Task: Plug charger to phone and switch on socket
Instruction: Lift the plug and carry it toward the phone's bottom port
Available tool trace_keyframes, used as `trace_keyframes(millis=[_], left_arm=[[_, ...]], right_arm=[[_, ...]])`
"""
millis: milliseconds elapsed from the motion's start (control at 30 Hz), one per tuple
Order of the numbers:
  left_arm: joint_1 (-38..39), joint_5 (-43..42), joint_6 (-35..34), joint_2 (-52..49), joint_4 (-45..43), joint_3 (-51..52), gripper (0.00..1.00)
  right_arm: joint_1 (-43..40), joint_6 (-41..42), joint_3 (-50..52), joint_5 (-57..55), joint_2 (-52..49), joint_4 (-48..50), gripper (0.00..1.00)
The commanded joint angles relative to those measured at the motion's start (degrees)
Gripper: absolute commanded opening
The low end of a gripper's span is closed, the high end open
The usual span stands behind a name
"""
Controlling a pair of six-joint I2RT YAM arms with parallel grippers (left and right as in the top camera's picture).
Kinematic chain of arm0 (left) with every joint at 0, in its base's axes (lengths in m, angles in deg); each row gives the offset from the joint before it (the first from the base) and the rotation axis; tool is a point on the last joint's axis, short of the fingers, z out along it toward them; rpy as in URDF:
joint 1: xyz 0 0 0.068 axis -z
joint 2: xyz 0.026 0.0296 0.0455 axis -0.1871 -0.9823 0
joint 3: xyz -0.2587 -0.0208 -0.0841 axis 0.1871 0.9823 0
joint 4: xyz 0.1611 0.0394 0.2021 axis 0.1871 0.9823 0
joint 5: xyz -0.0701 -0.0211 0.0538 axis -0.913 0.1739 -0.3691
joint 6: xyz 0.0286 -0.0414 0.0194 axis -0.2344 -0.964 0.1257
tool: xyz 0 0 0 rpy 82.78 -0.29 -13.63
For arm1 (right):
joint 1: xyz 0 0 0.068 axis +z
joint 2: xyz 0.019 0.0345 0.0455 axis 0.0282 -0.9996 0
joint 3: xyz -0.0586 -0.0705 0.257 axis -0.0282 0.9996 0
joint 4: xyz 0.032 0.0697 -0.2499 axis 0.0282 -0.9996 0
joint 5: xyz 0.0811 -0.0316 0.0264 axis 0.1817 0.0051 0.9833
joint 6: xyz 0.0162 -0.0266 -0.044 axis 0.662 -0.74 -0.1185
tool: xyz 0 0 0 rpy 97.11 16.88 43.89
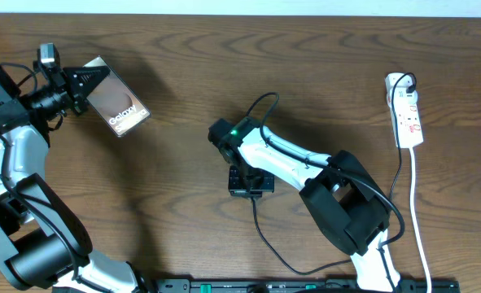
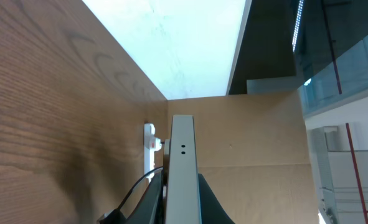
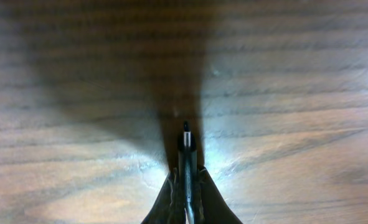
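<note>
My left gripper [image 1: 84, 81] at the far left is shut on the phone [image 1: 120, 107] and holds it up off the table, its "Galaxy" lettering showing. In the left wrist view the phone [image 2: 182, 155] stands edge-on between the fingers [image 2: 182, 214]. My right gripper [image 1: 248, 183] points down over the table's middle. In the right wrist view it [image 3: 185, 186] is shut on the charger's black plug tip [image 3: 186, 134], which sticks out just above the wood. The charger cable [image 1: 264, 236] trails toward the front. The white socket [image 1: 406, 110] lies at the far right, red switches showing, and also shows in the left wrist view [image 2: 150, 138].
The socket's white cord [image 1: 419, 220] runs down the right side to the front edge. A black plug [image 1: 403, 81] sits in the socket's far end. The right arm's body [image 1: 346, 203] takes up the front right. Bare wood lies between phone and plug tip.
</note>
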Motion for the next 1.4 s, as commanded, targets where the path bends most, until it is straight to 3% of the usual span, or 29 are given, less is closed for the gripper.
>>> trace_keyframes(millis=[0, 467, 633, 800, 967, 1167, 1367], left_arm=[[-0.1, -2.6, 0.4, 1.4, -0.3, 0.0, 0.08], [-0.1, -2.6, 0.6, 1.4, -0.3, 0.0, 0.07], [-0.1, -2.6, 0.6, 1.4, -0.3, 0.0, 0.07], [-0.1, -2.6, 1.0, 1.4, -0.3, 0.0, 0.07], [-0.1, -2.7, 1.9, 1.4, -0.3, 0.0, 0.07], [0.1, -2.7, 3.3, 1.4, -0.3, 0.0, 0.07], [1.3, -2.7, 7.1, 1.4, -0.3, 0.0, 0.07]], right_arm=[[1.6, -1.3, 2.5, 2.2, -2.0, 0.9, 0.01], [1.3, -1.4, 4.6, 4.4, -2.0, 3.6, 0.01], [-0.3, -9.6, 2.3, 8.4, -2.0, 7.1, 0.01], [-2.4, -25.7, -1.0, 27.2, -2.0, 15.3, 0.01], [-3.9, -41.7, -1.7, 55.1, -2.0, 25.5, 0.01], [-4.4, -47.5, -1.7, 68.1, -2.0, 33.2, 0.01], [-4.9, -47.6, -1.7, 73.0, -2.0, 40.1, 0.01]])
